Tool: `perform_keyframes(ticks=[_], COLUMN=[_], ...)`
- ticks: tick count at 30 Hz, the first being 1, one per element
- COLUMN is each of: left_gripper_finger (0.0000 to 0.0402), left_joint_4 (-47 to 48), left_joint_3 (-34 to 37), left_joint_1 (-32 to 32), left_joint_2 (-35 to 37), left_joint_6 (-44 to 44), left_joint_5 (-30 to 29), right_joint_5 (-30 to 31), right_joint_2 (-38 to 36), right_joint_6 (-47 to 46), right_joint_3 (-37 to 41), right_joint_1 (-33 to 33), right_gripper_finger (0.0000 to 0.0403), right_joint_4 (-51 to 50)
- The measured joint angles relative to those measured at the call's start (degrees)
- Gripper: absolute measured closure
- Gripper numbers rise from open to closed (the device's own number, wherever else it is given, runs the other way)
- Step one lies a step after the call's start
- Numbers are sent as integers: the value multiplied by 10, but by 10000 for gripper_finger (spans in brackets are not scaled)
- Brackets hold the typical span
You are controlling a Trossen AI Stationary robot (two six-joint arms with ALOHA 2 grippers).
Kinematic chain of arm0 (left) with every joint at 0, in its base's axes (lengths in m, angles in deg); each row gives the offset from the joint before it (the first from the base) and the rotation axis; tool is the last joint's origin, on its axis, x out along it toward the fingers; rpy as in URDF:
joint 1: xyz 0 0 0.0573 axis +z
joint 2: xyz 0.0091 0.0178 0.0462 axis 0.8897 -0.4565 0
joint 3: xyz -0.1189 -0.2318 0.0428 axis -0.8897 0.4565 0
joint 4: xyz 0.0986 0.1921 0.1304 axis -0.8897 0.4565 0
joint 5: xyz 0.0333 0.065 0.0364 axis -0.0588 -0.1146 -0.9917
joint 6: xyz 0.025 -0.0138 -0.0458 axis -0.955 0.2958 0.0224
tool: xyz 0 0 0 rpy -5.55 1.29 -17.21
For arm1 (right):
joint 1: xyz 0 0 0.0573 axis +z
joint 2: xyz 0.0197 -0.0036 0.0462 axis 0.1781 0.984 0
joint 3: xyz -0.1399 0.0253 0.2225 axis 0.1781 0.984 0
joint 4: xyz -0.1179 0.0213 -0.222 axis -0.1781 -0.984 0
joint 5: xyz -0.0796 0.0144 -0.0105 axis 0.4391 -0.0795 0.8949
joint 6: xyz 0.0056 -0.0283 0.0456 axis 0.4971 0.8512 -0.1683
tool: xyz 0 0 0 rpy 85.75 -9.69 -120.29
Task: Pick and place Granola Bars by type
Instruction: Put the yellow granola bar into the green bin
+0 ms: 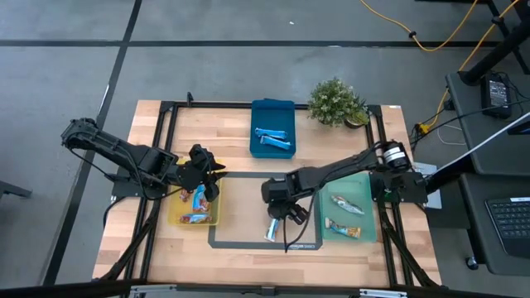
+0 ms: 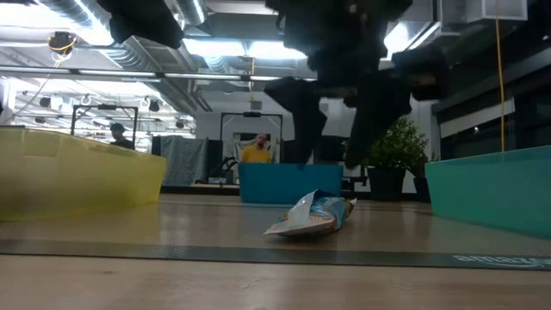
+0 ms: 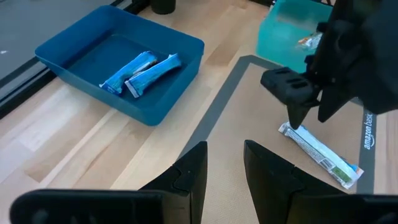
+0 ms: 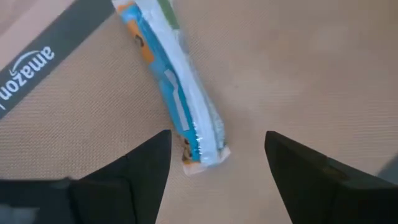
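Observation:
A blue-and-white granola bar (image 1: 273, 230) lies flat on the grey-bordered mat (image 1: 248, 207); it also shows in the low view (image 2: 310, 215) and the right wrist view (image 4: 177, 93). My right gripper (image 4: 217, 168) is open just above it (image 2: 336, 129), one finger on each side of the bar's near end, not touching it. My left gripper (image 1: 214, 174) is open and empty (image 3: 224, 174) over the far edge of the yellow tray (image 1: 175, 217), which holds a few bars with red and orange (image 1: 197, 200).
A blue tray (image 1: 273, 109) at the far middle holds two blue-and-white bars (image 1: 273, 137). A green tray (image 1: 368, 186) at the right holds one silvery bar and one blue-and-orange bar. A potted plant (image 1: 335, 101) stands at the far right. A black frame (image 1: 166, 124) runs round the table.

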Motion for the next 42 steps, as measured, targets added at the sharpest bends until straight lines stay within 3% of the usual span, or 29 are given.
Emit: perform_keyframes(ticks=[21,37,42], left_gripper_finger=[304,304,304], left_joint_4=[0,0,0], left_joint_3=[0,0,0], left_joint_1=[0,0,0], left_joint_2=[0,0,0], left_joint_6=[12,16,13], left_joint_5=[-3,-4,-4], right_joint_5=[5,22,87], right_joint_2=[78,77,71], right_joint_6=[-30,-55,-56], right_joint_3=[-2,-11,-55], right_joint_1=[7,9,6], right_gripper_finger=[147,296,314], right_joint_4=[25,11,-47])
